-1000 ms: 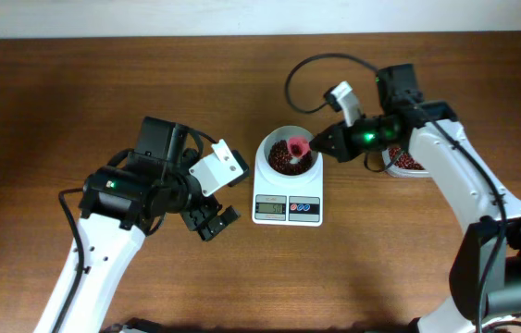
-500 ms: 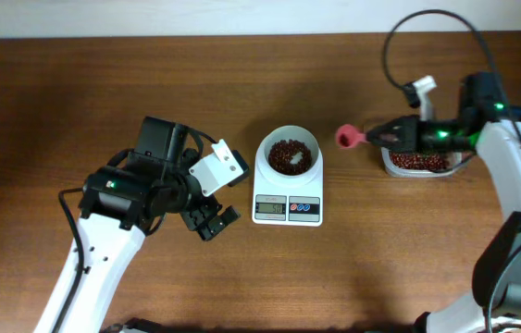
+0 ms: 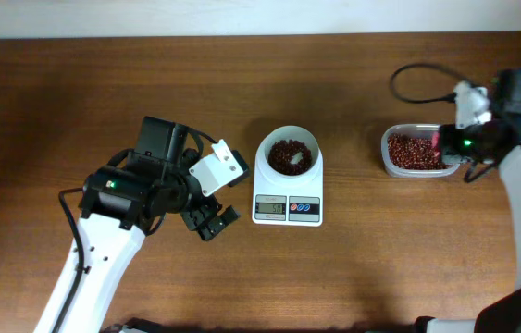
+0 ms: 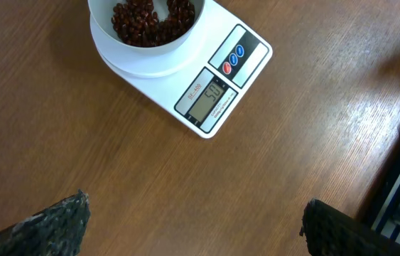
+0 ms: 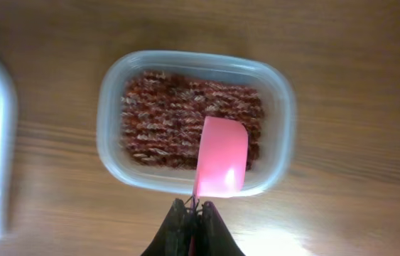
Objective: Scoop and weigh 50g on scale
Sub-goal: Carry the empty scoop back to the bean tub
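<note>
1 pink scoop (image 5: 222,156) in right pincer (image 5: 194,208) — above beans (image 5: 164,114).

cnt — scale (image 3: 287,209) x1 | bowl (image 3: 262,154) x1 | tub (image 3: 385,158) x1 | scoop (image 5: 221,158) x1 | beans (image 3: 288,155) — 2 lots

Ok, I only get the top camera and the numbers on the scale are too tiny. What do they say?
Observer: In the left wrist view the scale seems to read 50.
Operator: Is the scoop full again?
Observer: No. In the right wrist view the pink scoop looks empty. The right gripper holds it over the tub of beans.
Operator: Is the other hand holding anything?
Observer: No. The left gripper is wide open, with only bare table between its fingers.
</note>
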